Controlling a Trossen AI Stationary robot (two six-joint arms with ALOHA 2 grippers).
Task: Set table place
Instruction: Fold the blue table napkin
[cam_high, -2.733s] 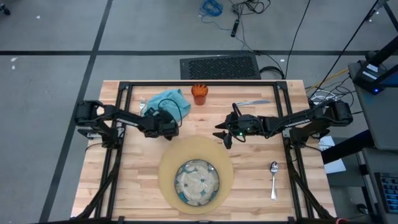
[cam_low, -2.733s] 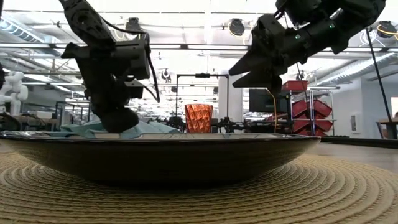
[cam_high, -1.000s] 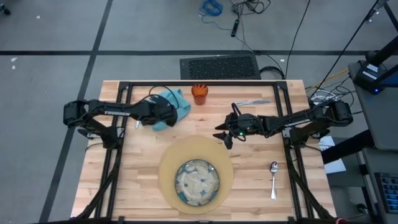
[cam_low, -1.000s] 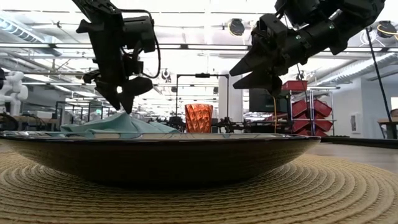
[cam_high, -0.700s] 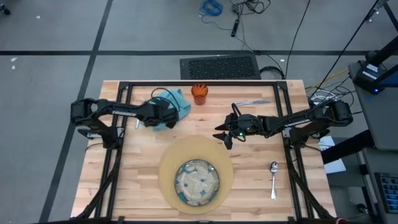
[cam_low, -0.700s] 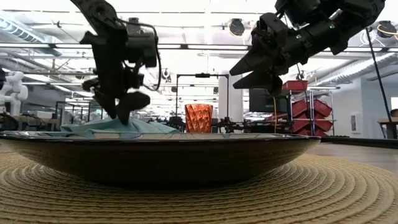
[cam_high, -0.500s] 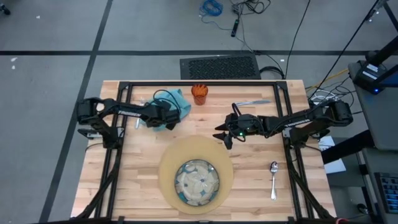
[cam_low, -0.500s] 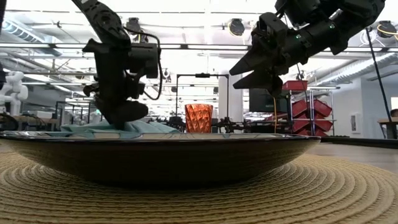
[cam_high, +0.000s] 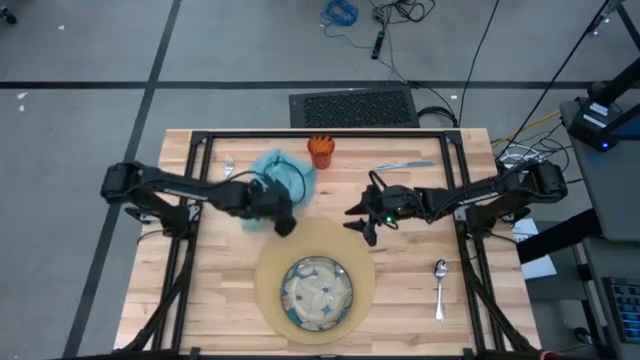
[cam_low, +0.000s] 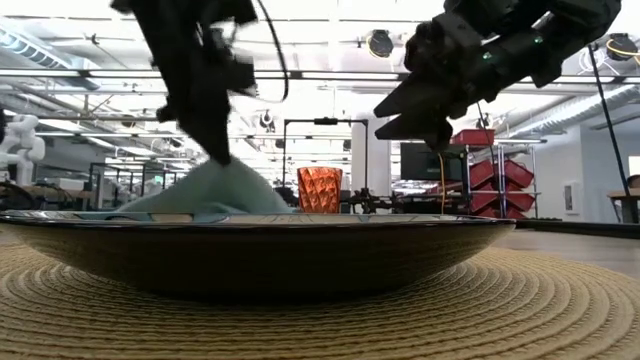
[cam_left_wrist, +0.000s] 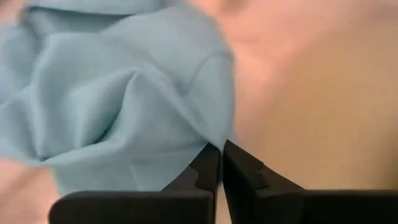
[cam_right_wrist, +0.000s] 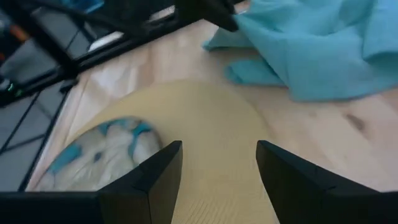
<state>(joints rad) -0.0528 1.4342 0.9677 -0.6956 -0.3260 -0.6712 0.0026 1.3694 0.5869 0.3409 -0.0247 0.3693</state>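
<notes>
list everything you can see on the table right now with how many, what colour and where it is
table: one, light wood with black frame, under everything
mat: one, tan, round, near-centre of the table
dish: one, blue-green patterned, on the mat
napkin: one, teal, far-left part, one corner lifted
cup: one, orange, far edge, right of the napkin
fork: one, metal, left of the napkin
knife: one, metal, far-right part
spoon: one, metal, right of the mat
left gripper: dark, fingers shut on the napkin, at the mat's far-left edge
right gripper: dark, fingers open, above the mat's far-right edge
</notes>
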